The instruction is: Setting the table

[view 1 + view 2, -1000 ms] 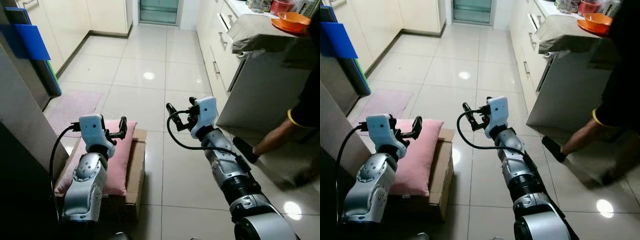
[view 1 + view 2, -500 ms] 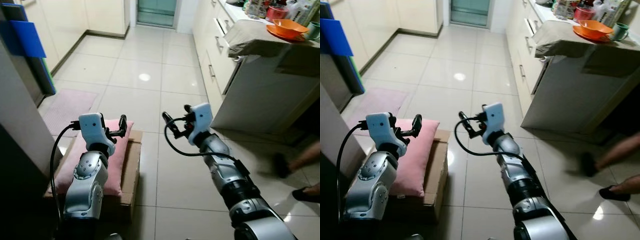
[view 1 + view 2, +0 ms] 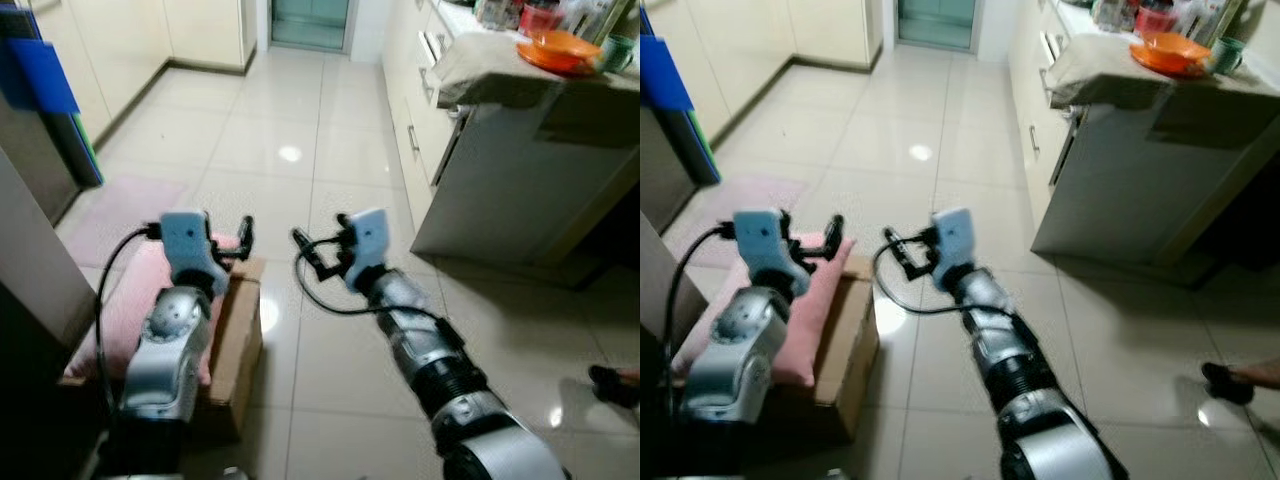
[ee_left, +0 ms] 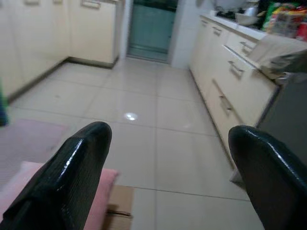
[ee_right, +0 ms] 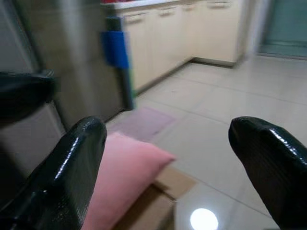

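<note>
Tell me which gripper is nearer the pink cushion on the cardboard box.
Left. The left gripper hangs just above the pink cushion's far edge; the right gripper is off to the cushion's right, over bare floor tiles.

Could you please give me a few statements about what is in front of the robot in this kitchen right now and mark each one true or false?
1. A pink cushion lies on a cardboard box on the floor. True.
2. The orange bowl sits on the floor next to the box. False: it stands up on the counter at the robot's right.
3. The left end effector has its fingers apart and holds nothing. True.
4. The right end effector is shut on a green cup. False: it is open and empty; a green cup stands on the counter beside the bowl.
5. A person's foot shows at the robot's far right. True.
</note>
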You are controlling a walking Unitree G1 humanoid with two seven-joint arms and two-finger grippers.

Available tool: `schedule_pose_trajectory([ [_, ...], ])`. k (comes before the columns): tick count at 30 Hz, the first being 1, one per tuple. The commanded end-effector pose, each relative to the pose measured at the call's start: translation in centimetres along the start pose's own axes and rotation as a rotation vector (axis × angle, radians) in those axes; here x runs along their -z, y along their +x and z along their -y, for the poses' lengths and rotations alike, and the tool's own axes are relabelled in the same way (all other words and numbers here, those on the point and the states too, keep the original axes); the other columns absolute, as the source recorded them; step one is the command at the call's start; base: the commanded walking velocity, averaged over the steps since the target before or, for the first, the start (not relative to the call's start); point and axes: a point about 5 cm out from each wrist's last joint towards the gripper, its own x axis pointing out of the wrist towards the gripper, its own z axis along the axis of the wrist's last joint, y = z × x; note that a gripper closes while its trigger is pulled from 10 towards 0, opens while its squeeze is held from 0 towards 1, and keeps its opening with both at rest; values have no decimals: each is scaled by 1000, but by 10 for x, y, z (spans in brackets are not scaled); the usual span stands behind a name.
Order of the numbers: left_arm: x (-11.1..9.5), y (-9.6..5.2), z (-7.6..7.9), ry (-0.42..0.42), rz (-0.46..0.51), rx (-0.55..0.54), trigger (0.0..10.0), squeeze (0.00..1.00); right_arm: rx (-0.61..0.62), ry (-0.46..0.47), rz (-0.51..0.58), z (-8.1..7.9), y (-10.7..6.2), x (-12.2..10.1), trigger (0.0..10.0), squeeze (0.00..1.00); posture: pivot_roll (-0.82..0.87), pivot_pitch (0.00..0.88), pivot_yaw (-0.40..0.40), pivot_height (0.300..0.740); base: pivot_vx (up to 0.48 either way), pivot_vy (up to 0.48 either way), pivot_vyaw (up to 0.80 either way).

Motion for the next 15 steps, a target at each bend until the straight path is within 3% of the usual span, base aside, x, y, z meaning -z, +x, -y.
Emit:
schedule_pose_trajectory([
  [1, 1, 1, 4, 2, -6, 11, 10000, 0, 12, -5, 25, 5, -2, -5, 10000, 0, 31, 0, -31, 740, 0, -480, 0],
  [8, 8, 6, 13, -14, -30, 44, 10000, 0, 12, -47, 39, 10, -5, -9, 10000, 0, -36, 0, -6, 740, 0, -480, 0],
  [15, 5, 8, 24, 25, -23, 98, 10000, 0, 49, -32, 28, 16, -9, -5, 10000, 0, -20, 0, -5, 740, 0, -480, 0],
])
